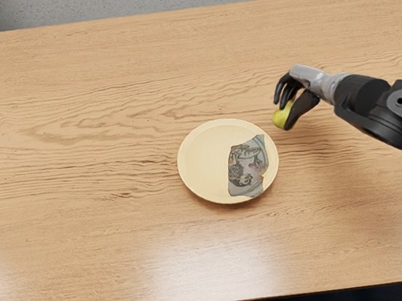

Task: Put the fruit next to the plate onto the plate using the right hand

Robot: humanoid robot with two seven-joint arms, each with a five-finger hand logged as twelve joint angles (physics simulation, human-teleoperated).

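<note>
A small yellow-green fruit sits just right of the plate's upper right rim. My right hand reaches in from the right edge, its dark fingers curled around the fruit. Whether the fruit rests on the table or is lifted slightly is unclear. The cream round plate lies at the table's middle, with a patterned patch on its right half. The fruit is outside the plate, a short gap from the rim. No left arm shows.
The wooden table fills the view, its far edge at the top and its near edge along the bottom. My right forearm hangs over the table's right side.
</note>
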